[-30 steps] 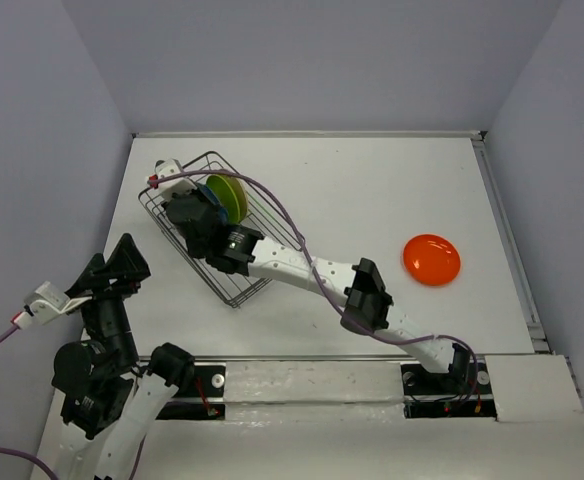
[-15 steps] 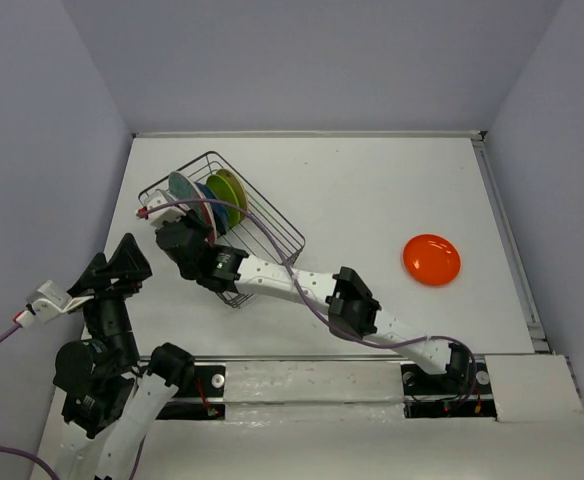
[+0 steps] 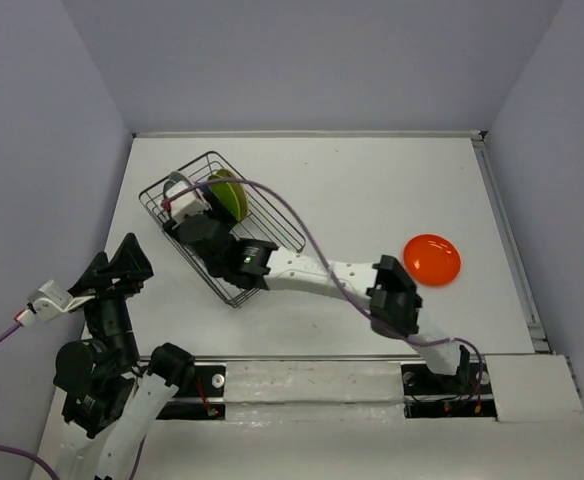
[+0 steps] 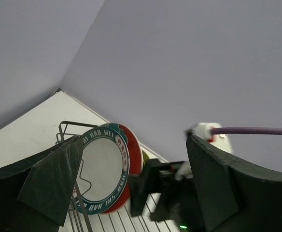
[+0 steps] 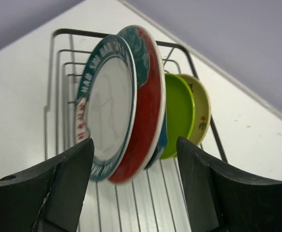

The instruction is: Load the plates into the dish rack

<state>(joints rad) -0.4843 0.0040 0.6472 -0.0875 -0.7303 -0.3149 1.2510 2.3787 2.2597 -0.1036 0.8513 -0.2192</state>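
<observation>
The black wire dish rack (image 3: 272, 225) sits at the table's left. Standing in it, front to back in the right wrist view, are a white plate with a blue-green rim (image 5: 105, 111), a red one (image 5: 148, 96), a dark blue one (image 5: 161, 141), a lime green one (image 5: 178, 113) and a beige one (image 5: 201, 106). My right gripper (image 5: 133, 145) hovers open just in front of the row, gripping nothing. An orange plate (image 3: 432, 259) lies flat on the table at the right. My left gripper (image 3: 122, 262) is open, raised near the left edge, facing the rack (image 4: 66, 126).
Grey walls close in the white table on three sides. The right arm (image 3: 322, 272) stretches diagonally across the table from its base toward the rack, with a purple cable (image 3: 282, 215) looping above it.
The right gripper's jaws have opened. Its wrist swung toward the rack's left end and then back over the rack. The left arm has not moved.
</observation>
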